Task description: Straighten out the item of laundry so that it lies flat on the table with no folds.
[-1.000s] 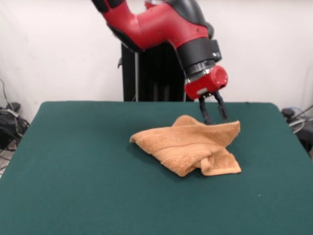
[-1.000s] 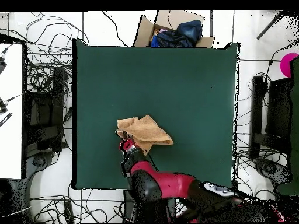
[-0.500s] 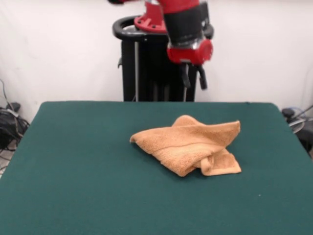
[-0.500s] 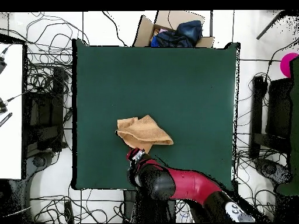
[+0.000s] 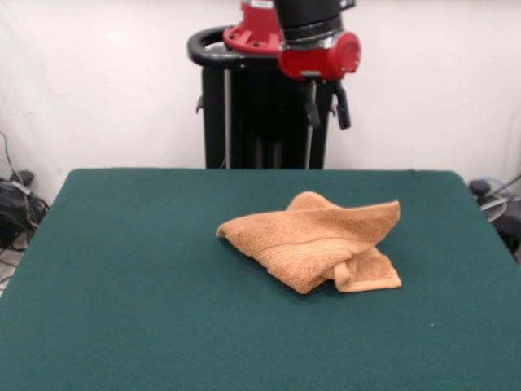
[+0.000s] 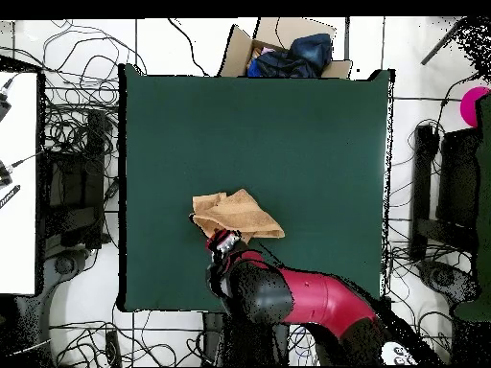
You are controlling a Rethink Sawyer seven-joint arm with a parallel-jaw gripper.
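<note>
The item of laundry (image 5: pixel 313 240) is an orange-tan towel, crumpled and folded over itself right of the middle of the table (image 5: pixel 122 285). One corner is tucked under at its front right. My gripper (image 5: pixel 328 120) hangs high above the table's far edge, well clear of the towel. It is open, with nothing between its two black fingers (image 5: pixel 313 110). Seen from overhead, the towel (image 6: pixel 235 216) lies on the green table (image 6: pixel 288 134), and the gripper (image 6: pixel 222 241) sits just beside the towel's edge nearest the robot.
The black pedestal (image 5: pixel 252 122) stands behind the table's far edge. In the overhead view, a cardboard box (image 6: pixel 288 53) holding dark blue cloth lies beyond the table's top edge. Cables cover the floor on the left (image 6: pixel 81 144), and a white surface (image 6: pixel 17 182) borders that side.
The gripper has risen from the towel's far edge to high above the table, empty and still open. The towel has kept its shape and place.
</note>
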